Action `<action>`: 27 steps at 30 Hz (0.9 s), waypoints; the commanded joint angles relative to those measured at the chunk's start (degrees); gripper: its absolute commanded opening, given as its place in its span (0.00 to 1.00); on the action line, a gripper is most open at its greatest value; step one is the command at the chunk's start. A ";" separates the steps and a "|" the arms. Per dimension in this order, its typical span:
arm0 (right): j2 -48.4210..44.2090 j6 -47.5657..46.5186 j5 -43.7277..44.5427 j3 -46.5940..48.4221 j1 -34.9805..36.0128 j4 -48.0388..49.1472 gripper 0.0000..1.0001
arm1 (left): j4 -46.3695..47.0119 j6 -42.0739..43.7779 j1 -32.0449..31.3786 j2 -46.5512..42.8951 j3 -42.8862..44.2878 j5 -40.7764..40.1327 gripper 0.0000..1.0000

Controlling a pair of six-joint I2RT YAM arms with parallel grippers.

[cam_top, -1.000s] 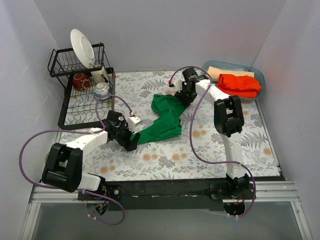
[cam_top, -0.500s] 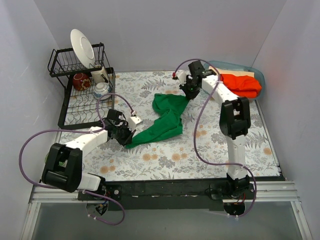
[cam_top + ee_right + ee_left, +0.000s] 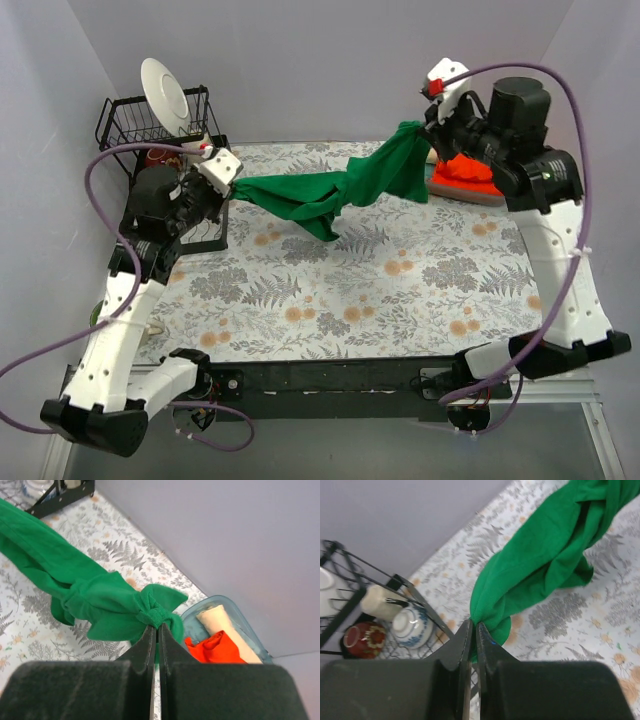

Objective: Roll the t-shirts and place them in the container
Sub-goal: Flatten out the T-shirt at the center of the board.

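Fern-print counter [image 3: 330, 300], viewed from above. At left, my left tool [image 3: 231, 186] is clenched on one end of the green cloth [image 3: 330, 192]. A second ago the cloth lay crumpled on the counter. Now it hangs stretched in mid-air across to my right tool [image 3: 430, 132], likewise clamped on the far end. I judge it still needs laying flat before rolling.
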 commanded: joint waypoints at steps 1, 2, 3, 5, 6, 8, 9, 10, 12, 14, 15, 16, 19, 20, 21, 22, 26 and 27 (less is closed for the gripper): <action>-5.23 4.37 6.73 -1.37 -0.15 0.43 0.01 | -0.29 -0.16 0.84 -5.01 2.00 -5.67 0.00; -8.03 4.64 7.27 -1.98 -0.15 0.08 0.01 | 0.07 -0.07 0.93 -6.24 2.35 -5.94 0.00; -9.45 4.90 7.62 -2.25 -0.15 -0.96 0.01 | 0.50 -0.15 0.84 -7.29 2.62 -6.38 0.00; -13.40 6.39 9.20 -3.12 -0.15 -2.37 0.01 | 1.74 -1.03 0.84 -10.02 3.66 -6.82 0.00; -14.81 7.18 9.81 -4.00 -0.24 -3.25 0.01 | 2.26 -1.64 0.84 -10.64 4.02 -7.51 0.00; -19.19 7.02 10.26 -8.54 -0.15 -3.52 0.01 | 3.84 -3.05 0.84 -11.87 4.37 -7.87 0.00; -20.70 6.93 10.96 -10.84 -0.24 -1.96 0.01 | 4.20 -3.23 0.84 -11.79 4.29 -7.00 0.00; -21.93 7.02 14.36 -13.13 -0.24 -0.98 0.01 | 4.64 -3.06 0.84 -10.92 4.29 -6.56 0.00; -23.70 7.54 19.12 -18.83 -0.33 1.65 0.01 | 5.43 -3.41 0.84 -8.64 3.94 -6.47 0.00; -23.44 6.23 20.98 -21.92 -0.24 5.60 0.01 | 5.17 -2.80 0.84 -2.95 4.02 -6.47 0.00; -23.18 4.83 20.98 -24.98 -0.24 7.01 0.01 | 4.56 -2.97 0.84 -0.74 4.63 -6.21 0.00; -22.83 4.38 21.42 -26.06 -0.24 9.72 0.01 | 4.12 -3.23 0.93 1.81 5.86 -6.20 0.00; -20.02 2.36 22.82 -28.61 -0.33 11.85 0.01 | 4.37 -4.02 0.84 9.12 8.41 -5.06 0.00; -18.27 1.40 22.39 -28.97 -0.41 11.25 0.01 | 4.20 -3.50 0.84 10.35 8.77 -4.10 0.00; -17.65 -1.65 21.26 -29.40 -0.59 10.02 0.01 | 3.68 -2.28 0.84 12.28 8.94 -3.40 0.00; -17.12 -3.42 18.64 -30.37 -0.59 8.10 0.01 | 3.24 -2.00 0.84 12.73 8.16 -2.96 0.00; -21.50 -16.33 5.81 -39.59 -0.59 -6.99 0.10 | 1.92 -1.83 0.84 11.77 3.87 -0.94 0.00; -22.90 -19.84 3.78 -41.78 -0.59 -14.26 0.15 | 2.00 -1.74 0.93 10.90 2.72 -0.32 0.00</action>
